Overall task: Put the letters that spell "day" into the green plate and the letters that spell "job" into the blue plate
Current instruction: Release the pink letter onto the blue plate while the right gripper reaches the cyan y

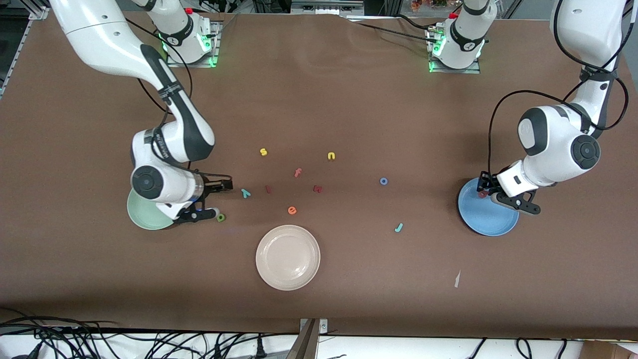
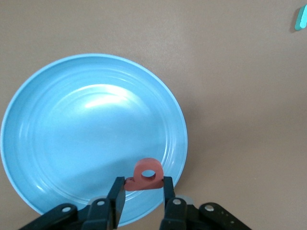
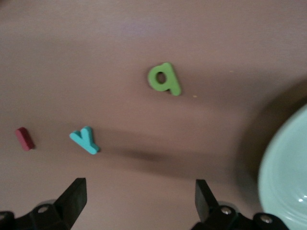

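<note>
My left gripper (image 1: 486, 192) (image 2: 143, 185) hangs over the edge of the blue plate (image 1: 486, 222) (image 2: 86, 134), shut on the coral-red b (image 2: 146, 174). Over the table beside the green plate (image 1: 142, 217) (image 3: 288, 177), my right gripper (image 1: 217, 199) (image 3: 139, 201) is open with nothing between its fingers. The green a (image 1: 221, 217) (image 3: 164, 79) lies just by it, and the teal y (image 1: 245, 193) (image 3: 85, 140) a little toward the table's middle. Toward the left arm's end lie the blue o (image 1: 384, 181) and, nearer the camera, the teal j (image 1: 398, 228) (image 2: 301, 18).
A cream plate (image 1: 288, 257) sits near the front middle. Loose letters lie mid-table: yellow s (image 1: 263, 152), yellow n (image 1: 331, 156), orange f (image 1: 297, 172), orange e (image 1: 292, 210), a red stick (image 1: 268, 189) (image 3: 24, 138) and a dark red letter (image 1: 317, 188).
</note>
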Robot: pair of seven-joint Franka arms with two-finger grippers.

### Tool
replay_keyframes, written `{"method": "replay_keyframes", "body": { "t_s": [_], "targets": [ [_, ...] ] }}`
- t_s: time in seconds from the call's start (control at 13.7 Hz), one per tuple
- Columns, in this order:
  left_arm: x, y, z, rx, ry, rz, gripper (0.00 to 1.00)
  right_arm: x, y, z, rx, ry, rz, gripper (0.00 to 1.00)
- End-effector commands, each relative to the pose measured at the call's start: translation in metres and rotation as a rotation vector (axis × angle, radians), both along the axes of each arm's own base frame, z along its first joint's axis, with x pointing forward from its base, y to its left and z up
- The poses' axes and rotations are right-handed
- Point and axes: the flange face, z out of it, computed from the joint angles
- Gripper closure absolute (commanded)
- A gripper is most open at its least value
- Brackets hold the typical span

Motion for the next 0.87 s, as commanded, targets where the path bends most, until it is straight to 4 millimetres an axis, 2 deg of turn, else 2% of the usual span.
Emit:
{"method": "replay_keyframes", "body": {
  "t_s": [0.0,0.29,0.36,0.44,0.58,0.73,0.8],
  "targets": [
    [0.002,-0.014,0.008,-0.013,-0.013,-0.022,0.26,-0.016,0.010,-0.002,0.010,-0.046,0.008,0.00],
    [0.004,-0.022,0.010,-0.020,-0.021,-0.023,0.27,-0.045,0.033,-0.019,0.057,-0.143,0.052,0.00],
    [0.007,-0.041,0.012,-0.023,-0.028,-0.038,0.27,-0.050,0.047,-0.018,0.055,-0.151,0.100,0.00],
    [0.018,-0.068,0.016,-0.026,-0.040,-0.024,0.30,-0.053,0.057,-0.019,0.028,-0.169,0.181,0.00],
    [0.031,-0.122,0.007,-0.046,-0.031,0.052,0.29,-0.052,0.057,-0.022,0.006,-0.181,0.242,0.00],
    [0.042,-0.168,0.001,-0.060,-0.033,0.102,0.29,-0.052,0.060,-0.024,0.017,-0.184,0.324,0.01],
    [0.048,-0.184,0.000,-0.061,-0.040,0.108,0.29,-0.051,0.059,-0.026,0.015,-0.192,0.344,0.02]
  ]
}}
